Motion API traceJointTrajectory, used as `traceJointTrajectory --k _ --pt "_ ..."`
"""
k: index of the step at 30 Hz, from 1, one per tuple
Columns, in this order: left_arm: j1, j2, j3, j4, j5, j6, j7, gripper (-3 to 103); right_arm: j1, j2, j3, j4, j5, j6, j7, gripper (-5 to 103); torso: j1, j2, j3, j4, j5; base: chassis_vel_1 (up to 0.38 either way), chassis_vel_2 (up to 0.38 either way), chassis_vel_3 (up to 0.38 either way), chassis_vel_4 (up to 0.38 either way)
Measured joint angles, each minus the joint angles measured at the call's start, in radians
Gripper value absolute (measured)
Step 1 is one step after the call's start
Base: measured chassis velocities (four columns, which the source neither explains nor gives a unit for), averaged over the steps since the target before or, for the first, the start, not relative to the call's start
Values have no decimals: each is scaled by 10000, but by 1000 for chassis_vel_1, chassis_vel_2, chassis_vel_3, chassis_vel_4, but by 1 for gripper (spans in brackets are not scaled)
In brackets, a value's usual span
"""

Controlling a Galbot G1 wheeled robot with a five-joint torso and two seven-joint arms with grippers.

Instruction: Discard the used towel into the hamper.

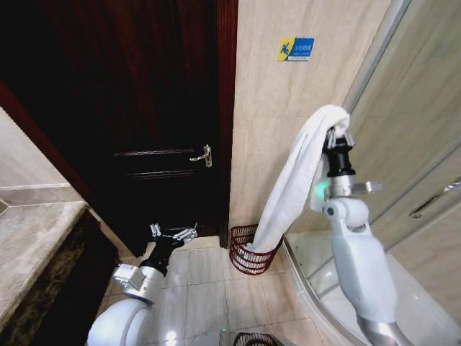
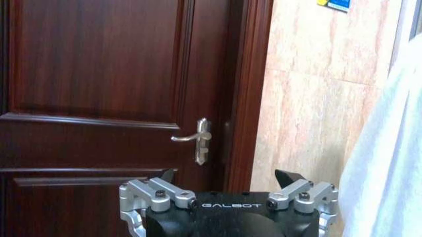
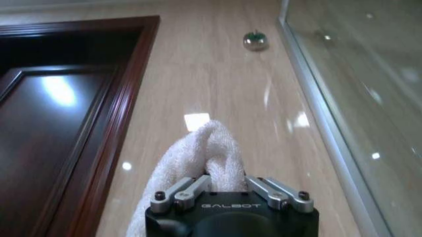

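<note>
Your left claw (image 1: 173,233) sits well above the floor, spread wide and holding nothing. The left wrist view shows you its two dark tips (image 2: 288,177) before the shiny brown door (image 2: 99,74) and its silver handle (image 2: 197,139). Your right claw (image 1: 338,135) is up high, pinching the fluffy white towel (image 1: 299,173). The towel's bottom end hangs into the round wire hamper (image 1: 248,261) by the tile wall (image 1: 288,101).

towel (image 1: 295,173) end hidden inside hamper (image 1: 248,252); sticker (image 1: 296,49) text unreadable.

Right gripper (image 1: 337,135) holds towel (image 1: 297,176) high; its tail enters hamper (image 1: 248,251).
</note>
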Motion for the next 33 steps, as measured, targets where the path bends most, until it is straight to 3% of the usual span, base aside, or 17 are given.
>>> traceJointTrajectory --k 16,33 --pt "0 2 0 0 0 0 0 100 -1728 1217 159 197 -390 989 -602 8 1 0 0 0 0 0 0 0 0" --pt "0 2 0 0 0 0 0 100 -2239 1447 189 -51 -739 1371 -578 8 -1 1 0 -1 0 0 0 0 0"
